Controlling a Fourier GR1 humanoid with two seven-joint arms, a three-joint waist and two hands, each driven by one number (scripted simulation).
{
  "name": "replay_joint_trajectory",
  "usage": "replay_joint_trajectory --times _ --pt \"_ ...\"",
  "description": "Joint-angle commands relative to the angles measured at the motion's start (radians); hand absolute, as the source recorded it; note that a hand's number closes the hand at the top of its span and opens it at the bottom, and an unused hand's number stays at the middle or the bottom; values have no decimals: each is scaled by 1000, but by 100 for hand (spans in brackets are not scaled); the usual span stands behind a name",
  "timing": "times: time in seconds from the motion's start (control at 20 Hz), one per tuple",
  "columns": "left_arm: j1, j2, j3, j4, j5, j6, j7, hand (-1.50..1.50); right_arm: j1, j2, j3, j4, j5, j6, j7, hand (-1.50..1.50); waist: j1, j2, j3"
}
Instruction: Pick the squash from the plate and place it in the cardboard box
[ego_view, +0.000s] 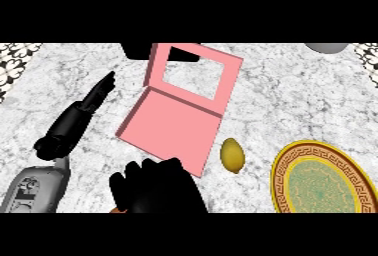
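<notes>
1 lemon (232, 155), small and yellow, is lying on the marble counter (295, 105), not on the plate. It sits in the gap between the pink box (173, 130) on its left and the gold-rimmed plate (284, 172) on its right, near both but touching neither as far as I can tell.

The box is flat and open, with its windowed lid (196, 70) folded back on the far side.

The right hand (159, 187) hangs at the near edge, overlapping the box's near corner, fingers curled and a sliver of the orange squash visible in them. The left hand (77, 120) is out at the left with straight, relaxed fingers, just resting.

If it were me, I'd keep hold of the squash and carry it forward over the pink box. After that it's a short way down into the pink tray.
</notes>
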Motion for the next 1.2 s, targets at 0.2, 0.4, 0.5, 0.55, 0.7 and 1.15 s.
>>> replay_joint_trajectory --times 0.2,0.4,0.5,0.55,0.7,1.15 --pt "-39 -20 9 26 -20 29 30 0 -370 4 -214 255 -166 21 106 150 -25 5 2" --pt "16 -24 3 8 -35 39 -18 0 -376 4 -263 434 -267 113 -7 150 -26 6 2" --pt "-16 11 39 21 2 0 3 0 -379 4 -293 457 -364 206 12 150 -27 6 2" --pt "36 -6 14 13 -16 8 -50 0 -361 4 -299 479 -388 226 -2 150 -27 6 2" --pt "43 -1 21 10 -31 20 -39 0 -350 -65 -376 473 -464 346 -79 150 -41 4 3" --pt "11 -2 36 -16 -21 9 11 0 -293 -84 -408 603 -535 533 -248 -150 -46 3 3"
